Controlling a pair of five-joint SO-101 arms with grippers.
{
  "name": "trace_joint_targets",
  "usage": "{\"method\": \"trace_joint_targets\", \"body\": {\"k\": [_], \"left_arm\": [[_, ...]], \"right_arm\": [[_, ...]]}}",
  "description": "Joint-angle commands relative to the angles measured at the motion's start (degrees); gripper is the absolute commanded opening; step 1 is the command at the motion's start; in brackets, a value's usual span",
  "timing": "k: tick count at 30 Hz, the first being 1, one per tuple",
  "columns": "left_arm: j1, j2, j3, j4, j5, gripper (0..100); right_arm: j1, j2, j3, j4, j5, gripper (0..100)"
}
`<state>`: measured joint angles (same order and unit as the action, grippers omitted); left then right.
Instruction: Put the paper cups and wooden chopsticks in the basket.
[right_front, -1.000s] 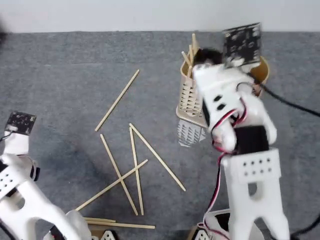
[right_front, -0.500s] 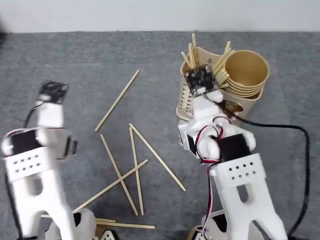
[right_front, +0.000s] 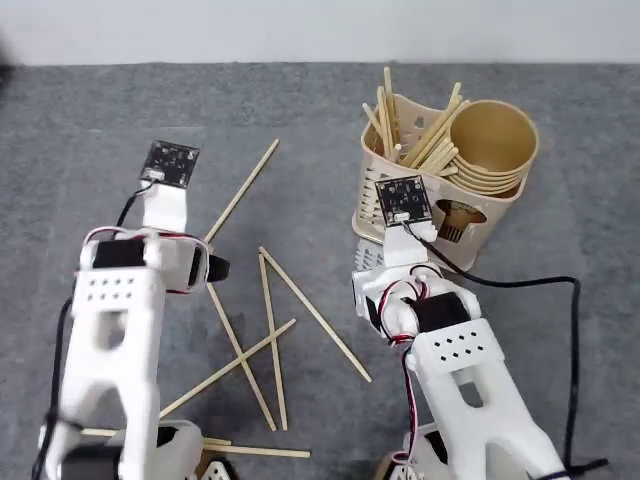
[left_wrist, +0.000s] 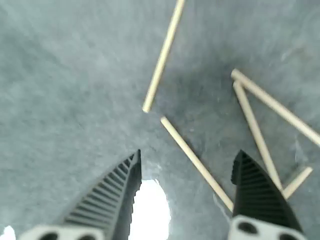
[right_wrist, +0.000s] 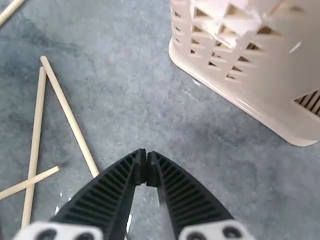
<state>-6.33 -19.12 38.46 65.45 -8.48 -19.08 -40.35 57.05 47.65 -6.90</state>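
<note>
Chopsticks (left_wrist: 175, 134) below spread left end effector (left_wrist: 189, 154), right end effector (right_wrist: 146, 156) closed

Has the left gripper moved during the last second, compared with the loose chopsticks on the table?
Yes. The left gripper has travelled from the table's left edge toward the loose chopsticks, which lie unmoved, and now hangs open above them.

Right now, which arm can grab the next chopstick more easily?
Left, probably. The left pincer is open right over a loose chopstick on the mat. The right pincer is shut, near the basket.
</note>
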Motion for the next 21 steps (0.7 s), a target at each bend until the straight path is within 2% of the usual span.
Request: {"method": "trace_joint_targets", "body": {"k": [1,6,16,21], "left_arm": [[0.18,7.65,-4.18,-1.32,-0.44,28],[2.11,17.05,-7.69,-1.58,3.43,23],[6.59,30.77,-12.0,-1.14,10.2,21],[7.65,32.79,-15.25,-0.18,10.46,8]], "right_arm": [[0.31,-1.45,-0.35,-1.19,-0.53,0.9],[0.31,-1.45,-0.26,-1.19,-0.53,0.9],[0.31,-1.45,-0.26,-0.75,-0.53,0.9],[0.31,-1.45,-0.26,-0.75,-0.53,0.9]]}}
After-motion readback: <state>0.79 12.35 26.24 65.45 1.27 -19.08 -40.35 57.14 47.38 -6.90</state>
